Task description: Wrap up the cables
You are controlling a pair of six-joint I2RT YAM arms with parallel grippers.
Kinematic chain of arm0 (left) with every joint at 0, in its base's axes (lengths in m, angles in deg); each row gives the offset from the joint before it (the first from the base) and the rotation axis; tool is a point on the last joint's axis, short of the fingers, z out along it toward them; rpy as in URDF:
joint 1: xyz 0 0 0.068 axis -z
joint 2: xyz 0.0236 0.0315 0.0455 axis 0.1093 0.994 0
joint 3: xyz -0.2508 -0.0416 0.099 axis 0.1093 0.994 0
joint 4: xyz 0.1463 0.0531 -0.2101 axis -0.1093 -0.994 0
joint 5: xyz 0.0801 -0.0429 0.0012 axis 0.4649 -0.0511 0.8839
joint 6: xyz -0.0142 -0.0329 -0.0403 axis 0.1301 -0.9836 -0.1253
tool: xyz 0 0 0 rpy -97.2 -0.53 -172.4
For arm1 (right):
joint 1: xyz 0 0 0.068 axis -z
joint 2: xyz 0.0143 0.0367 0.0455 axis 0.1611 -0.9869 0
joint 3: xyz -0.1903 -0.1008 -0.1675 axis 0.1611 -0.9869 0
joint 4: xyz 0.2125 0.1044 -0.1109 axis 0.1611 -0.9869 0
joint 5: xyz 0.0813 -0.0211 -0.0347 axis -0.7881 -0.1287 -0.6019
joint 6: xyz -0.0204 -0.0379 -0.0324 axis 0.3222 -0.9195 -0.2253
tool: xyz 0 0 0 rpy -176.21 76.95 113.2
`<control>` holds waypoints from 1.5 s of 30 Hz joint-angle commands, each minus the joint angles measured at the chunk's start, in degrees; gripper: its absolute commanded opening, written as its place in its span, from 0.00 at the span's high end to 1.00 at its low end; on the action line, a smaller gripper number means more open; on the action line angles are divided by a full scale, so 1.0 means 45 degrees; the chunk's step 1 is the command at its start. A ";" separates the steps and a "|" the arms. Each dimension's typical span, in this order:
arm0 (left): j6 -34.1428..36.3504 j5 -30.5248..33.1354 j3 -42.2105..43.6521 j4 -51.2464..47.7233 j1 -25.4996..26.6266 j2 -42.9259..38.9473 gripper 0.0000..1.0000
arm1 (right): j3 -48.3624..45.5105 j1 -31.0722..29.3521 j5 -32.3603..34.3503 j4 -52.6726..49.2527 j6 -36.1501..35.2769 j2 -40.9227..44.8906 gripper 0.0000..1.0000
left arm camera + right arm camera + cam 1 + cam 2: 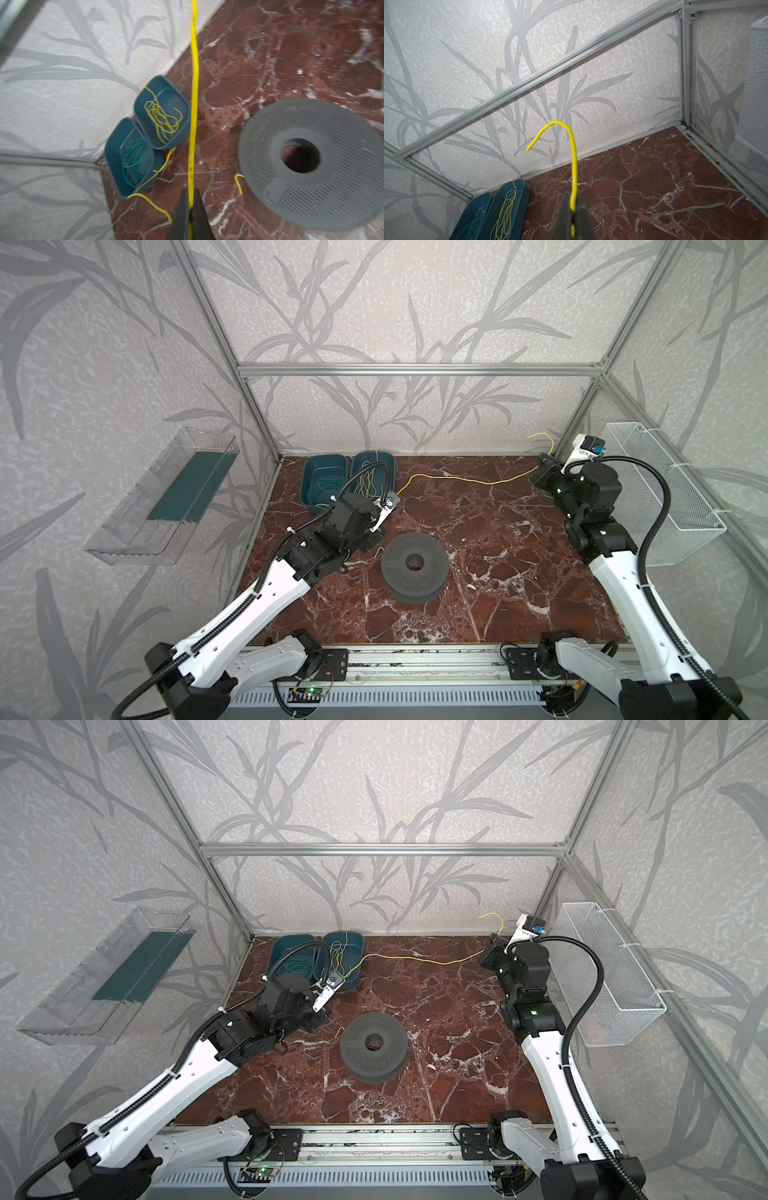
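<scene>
Altogether two teal bins [113, 160] [184, 133], one grey spool [397, 570] — one outstretched yellow cable [457, 480]

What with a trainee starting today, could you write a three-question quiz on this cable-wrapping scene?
1. True or false: the left gripper and the right gripper are both shut on the same yellow cable.
2. What lies in the teal bin nearer the left wall? A) yellow wires B) teal-green wires C) nothing
3. Fill in: the grey spool lies flat with its hole facing ___.
Key: 1 true; 2 B; 3 up.
</scene>
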 commanded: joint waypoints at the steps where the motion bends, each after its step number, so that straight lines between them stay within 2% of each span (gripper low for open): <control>1: 0.1748 0.3392 0.0709 0.2254 -0.0195 -0.0229 1.00 | 0.0193 0.0478 0.0169 0.0286 0.0427 0.0500 1.00; 7: 0.3630 0.4445 0.2022 0.5063 -0.0282 -0.0540 1.00 | -0.0010 0.1062 -0.0121 0.0309 0.1095 0.0895 1.00; 12: 0.5089 0.4898 0.2840 0.6232 -0.0596 -0.0708 1.00 | -0.0240 0.1992 -0.0587 0.0435 0.1888 0.1112 1.00; 23: 0.4496 0.4064 0.3099 0.6009 -0.1859 -0.1195 1.00 | -0.0795 0.3610 -0.1100 0.0758 0.3912 0.1387 1.00; 31: 0.5206 0.5221 0.3339 0.6816 -0.2065 -0.1101 1.00 | -0.1260 0.4292 -0.1960 0.1562 0.5473 0.1110 1.00; 33: 0.4822 0.5215 0.3338 0.6597 -0.2060 -0.1032 1.00 | -0.1281 0.4476 -0.2657 0.2061 0.5963 0.0830 1.00; 35: 0.3723 0.4644 0.3040 0.5500 -0.2043 -0.1026 1.00 | -0.1181 0.4481 -0.3375 0.2419 0.6167 0.0457 1.00; 36: 0.3031 0.4471 0.2842 0.5052 -0.2021 -0.1029 0.92 | -0.1181 0.4481 -0.3911 0.2742 0.6295 0.0214 1.00; 38: 0.1961 0.3515 0.2508 0.4036 -0.2029 -0.1270 0.54 | -0.1185 0.4427 -0.4589 0.3123 0.6396 -0.0079 1.00; 39: 0.1628 0.2958 0.2422 0.3669 -0.2013 -0.1475 0.38 | -0.1155 0.4335 -0.4705 0.3095 0.6255 -0.0147 1.00; 40: 0.1257 0.2469 0.2244 0.3198 -0.1992 -0.1703 0.27 | -0.1115 0.4221 -0.4727 0.2995 0.6039 -0.0175 1.00; 42: 0.0667 0.1298 0.1816 0.2213 -0.1981 -0.2192 0.19 | -0.1155 0.4049 -0.4661 0.2866 0.5568 -0.0136 1.00; 45: 0.0063 0.0391 0.1281 0.1915 -0.1979 -0.3022 0.19 | -0.1107 0.3797 -0.5018 0.2829 0.4824 -0.0137 1.00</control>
